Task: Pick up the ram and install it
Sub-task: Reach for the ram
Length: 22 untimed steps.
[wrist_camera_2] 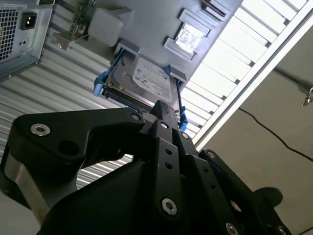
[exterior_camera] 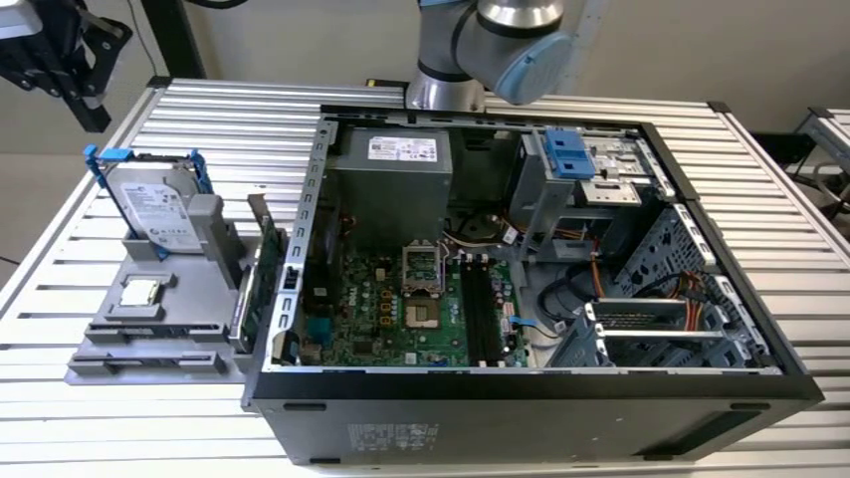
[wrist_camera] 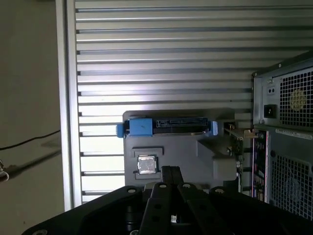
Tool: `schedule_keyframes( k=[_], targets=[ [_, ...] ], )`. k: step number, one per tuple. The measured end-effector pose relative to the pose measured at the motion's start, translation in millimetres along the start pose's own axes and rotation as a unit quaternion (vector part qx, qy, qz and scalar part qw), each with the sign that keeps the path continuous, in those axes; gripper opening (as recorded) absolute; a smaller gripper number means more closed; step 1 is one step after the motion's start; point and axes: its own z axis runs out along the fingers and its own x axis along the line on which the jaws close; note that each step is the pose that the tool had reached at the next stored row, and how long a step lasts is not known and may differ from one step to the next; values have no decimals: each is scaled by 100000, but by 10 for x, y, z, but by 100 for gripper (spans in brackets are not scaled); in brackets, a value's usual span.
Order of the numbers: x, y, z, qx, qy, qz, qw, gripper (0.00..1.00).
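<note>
The ram [exterior_camera: 242,307] looks like a thin dark stick standing on edge along the holder's side nearest the exterior camera. Next to it stands an upright green card [exterior_camera: 266,254]. The black motherboard slots [exterior_camera: 484,317] lie inside the open computer case [exterior_camera: 531,383]. My gripper [exterior_camera: 91,118] hangs high above the table's far corner at the exterior view's left, well away from the ram. In both wrist views its black fingers [wrist_camera: 170,171] [wrist_camera_2: 161,110] meet with nothing between them, above the grey holder [wrist_camera: 186,164].
The grey holder [exterior_camera: 146,349] also carries a hard drive in a blue caddy [exterior_camera: 153,204] [wrist_camera: 168,125] [wrist_camera_2: 146,81] and a square processor chip [exterior_camera: 139,292] [wrist_camera: 146,165]. The slatted metal table [exterior_camera: 226,110] ends close to the holder. The arm's base [exterior_camera: 445,90] stands behind the case.
</note>
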Motion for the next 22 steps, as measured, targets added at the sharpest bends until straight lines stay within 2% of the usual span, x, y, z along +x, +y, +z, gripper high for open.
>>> schedule_keyframes(
  k=[8,22],
  targets=[
    [1,-18,0,-5,1,4,100000,0],
    [-6,-197,-5,0,3,4,100000,0]
  ],
)
